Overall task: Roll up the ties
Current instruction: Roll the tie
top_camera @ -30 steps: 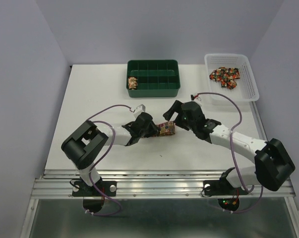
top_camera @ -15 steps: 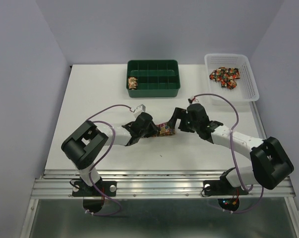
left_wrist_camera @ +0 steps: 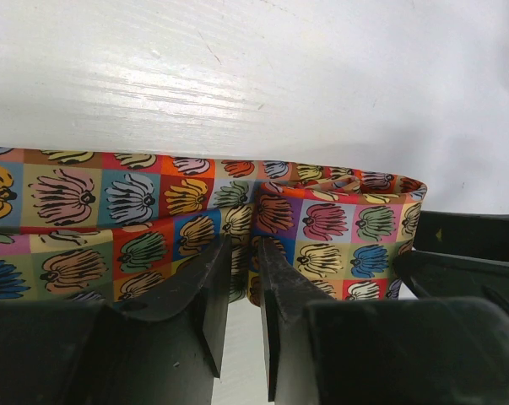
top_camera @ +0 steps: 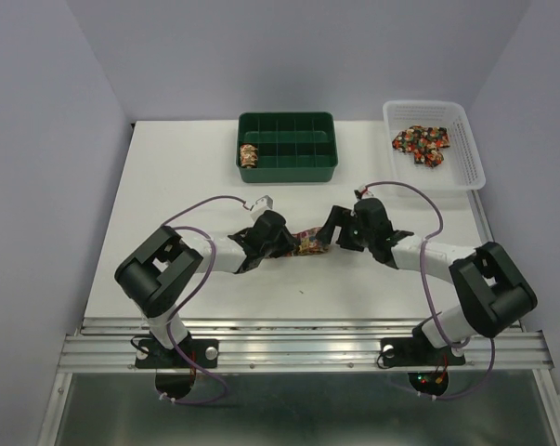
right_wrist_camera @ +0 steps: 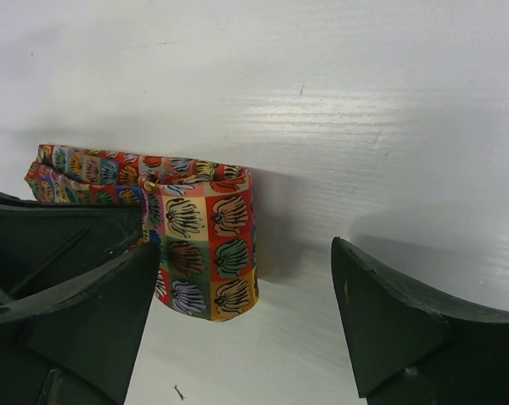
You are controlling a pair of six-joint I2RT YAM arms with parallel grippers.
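Mid-roll, my left gripper (left_wrist_camera: 241, 253) pinches the tie (left_wrist_camera: 322, 228) while my right gripper (right_wrist_camera: 247, 253) stands open around its rolled end, which it should probably clamp next.

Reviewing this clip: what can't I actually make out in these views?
- Top view: the tie is partly covered by the left hand and right hand; how far it is rolled is unclear.
- Left wrist view: the tie runs off the left edge, so its length is cut off.
- Top view: the ties in the basket are too small to count.
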